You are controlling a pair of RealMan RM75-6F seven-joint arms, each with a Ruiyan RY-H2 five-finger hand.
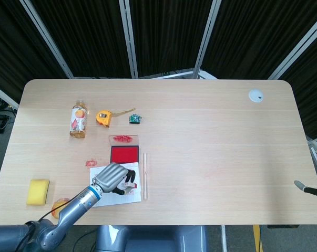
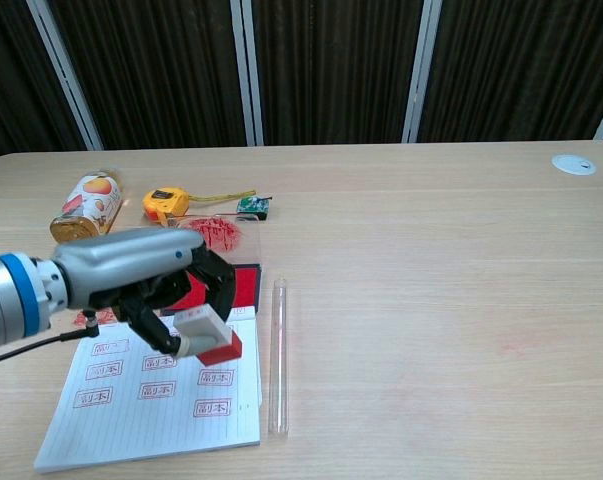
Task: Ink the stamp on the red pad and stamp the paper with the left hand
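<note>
Several red marks already fill the paper; my left hand pinches the stamp between its fingers, so I should press flat on a free spot.

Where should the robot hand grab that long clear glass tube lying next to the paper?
Probably around its middle, from straight above. The long clear glass tube lies flat beside the lined paper pad, with bare wooden table on its right side, so fingers could close across its thin width.
</note>
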